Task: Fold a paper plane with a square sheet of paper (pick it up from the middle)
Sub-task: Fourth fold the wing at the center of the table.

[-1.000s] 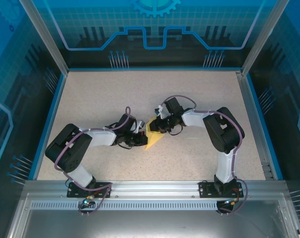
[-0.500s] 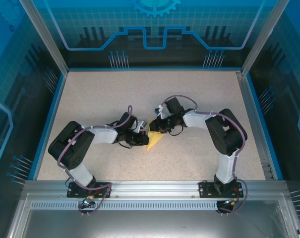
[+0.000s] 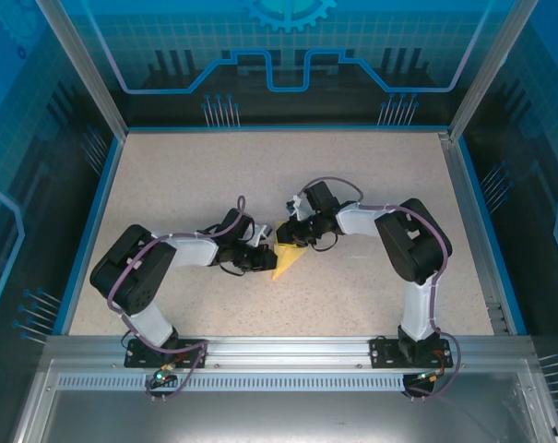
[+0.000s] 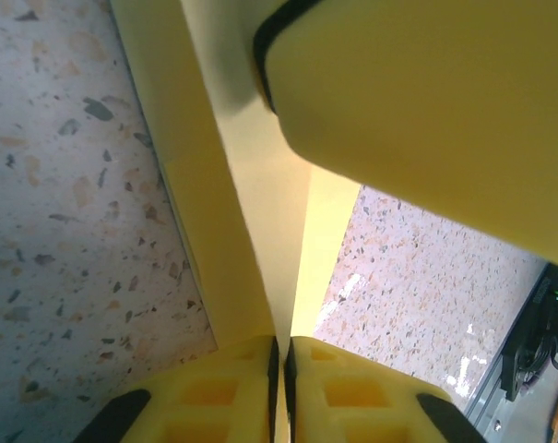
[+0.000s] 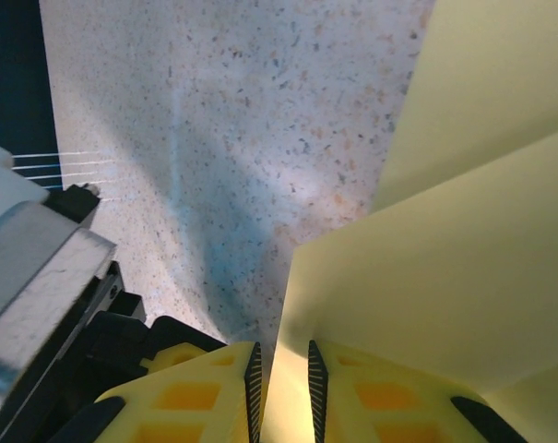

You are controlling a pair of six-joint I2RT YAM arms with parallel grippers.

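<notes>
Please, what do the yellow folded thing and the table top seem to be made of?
Yellow sheet: thin matte paper, it seems; it holds sharp creases and flat flaps. Table top: hard, speckled, stone-like surface, perhaps laminate or terrazzo; faint sheen under light.

Top external: high, behind arm bases (image 3: pixel 163 351) at bottom edge, looks down and forward, far enough to take in whole table (image 3: pixel 168 166); yellow paper (image 3: pixel 286 260) at centre.
Left wrist: very close, looks along left gripper fingers (image 4: pixel 214 392) at bottom edge; paper up centre, table at left.
Right wrist: equally close, right gripper fingers (image 5: pixel 205 388) at bottom; paper right, table upper left.
All three share paper, speckled tabletop.
</notes>
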